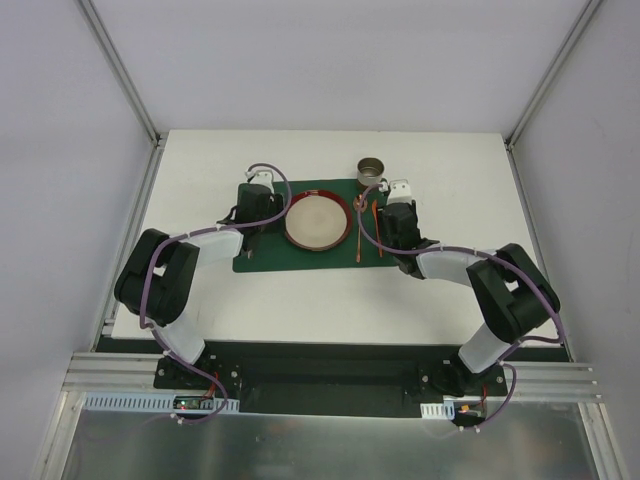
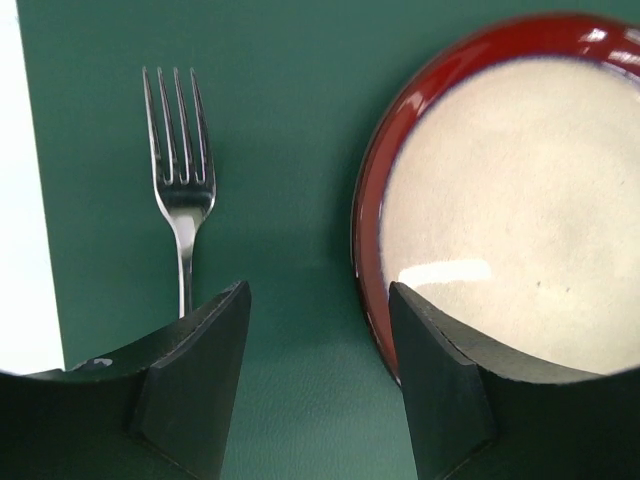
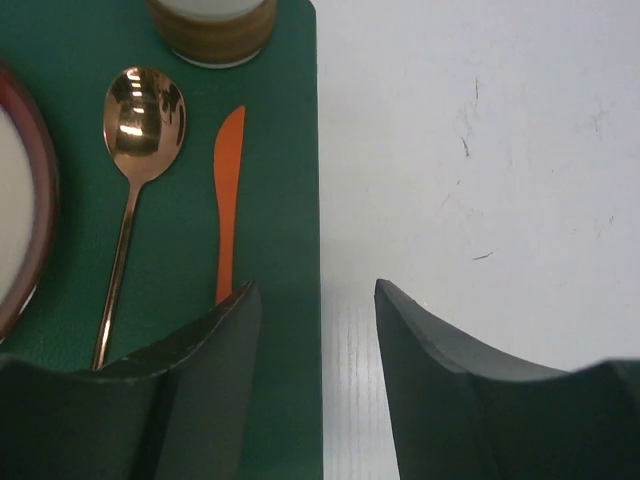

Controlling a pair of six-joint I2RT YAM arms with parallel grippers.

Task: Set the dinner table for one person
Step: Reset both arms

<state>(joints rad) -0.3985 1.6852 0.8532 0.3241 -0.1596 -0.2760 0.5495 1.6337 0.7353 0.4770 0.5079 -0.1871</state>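
On the white dinner table (image 1: 300, 300) lies a dark green placemat (image 1: 300, 258) with a red-rimmed cream plate (image 1: 317, 221) at its middle. A steel fork (image 2: 180, 180) lies to the left of the plate (image 2: 520, 200). To the plate's right lie a copper spoon (image 3: 140, 120) and an orange knife (image 3: 228, 190), with a cup (image 1: 371, 170) beyond them. My left gripper (image 2: 318, 300) hovers open over bare mat between fork and plate. My right gripper (image 3: 318, 300) hangs open astride the mat's right edge, just right of the knife. Neither holds anything.
Aluminium frame posts (image 1: 120, 70) rise at the table's back corners, with white walls around. Both arms (image 1: 160, 280) bend in from the near edge. The cup (image 3: 212, 25) stands at the mat's far right corner.
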